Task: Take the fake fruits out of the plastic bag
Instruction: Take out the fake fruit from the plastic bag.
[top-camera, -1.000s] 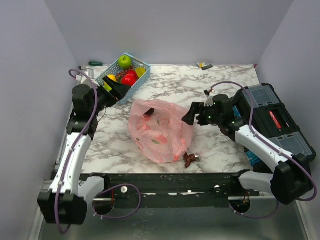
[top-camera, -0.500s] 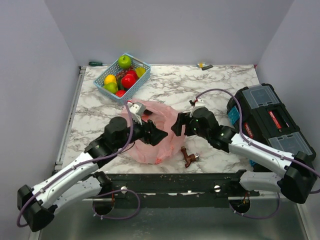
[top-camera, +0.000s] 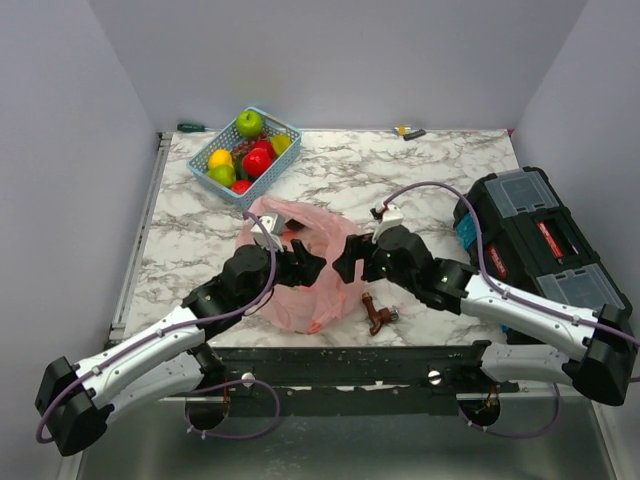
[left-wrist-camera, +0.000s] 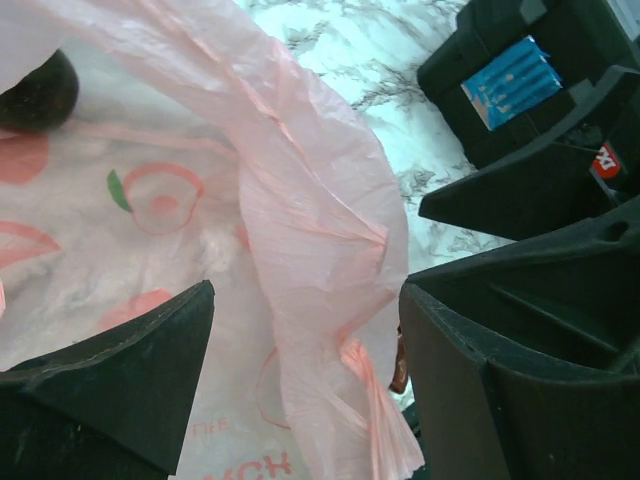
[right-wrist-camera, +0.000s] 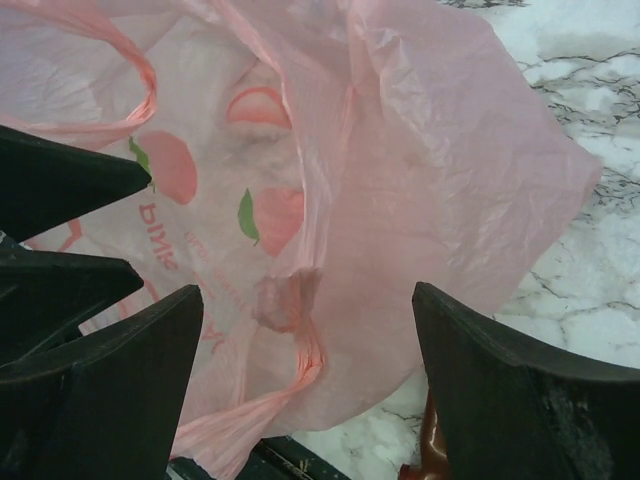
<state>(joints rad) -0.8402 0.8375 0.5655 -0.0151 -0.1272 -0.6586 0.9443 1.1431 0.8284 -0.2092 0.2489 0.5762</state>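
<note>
The pink plastic bag (top-camera: 290, 285) lies crumpled on the marble table near the front edge. My left gripper (top-camera: 308, 266) is open at the bag, with a fold of bag (left-wrist-camera: 320, 260) between its jaws, not clamped. My right gripper (top-camera: 345, 262) is open, facing the left one, with the bag's knotted handle (right-wrist-camera: 290, 300) between its jaws. Fake fruits sit in the light blue basket (top-camera: 283, 127): a green apple (top-camera: 249, 123), red ones (top-camera: 257, 160), a yellow one (top-camera: 220, 158). A dark round thing (left-wrist-camera: 38, 90) shows at the bag's edge. The rest of the bag's contents are hidden.
A small brown tap-like piece (top-camera: 378, 316) lies just right of the bag, also in the right wrist view (right-wrist-camera: 432, 452). A black toolbox (top-camera: 540, 250) fills the right side. Small tools lie at the back edge (top-camera: 410, 131).
My left arm has swung from the basket down to the bag. My right gripper has moved left to the bag. The bag has shifted a little left.
</note>
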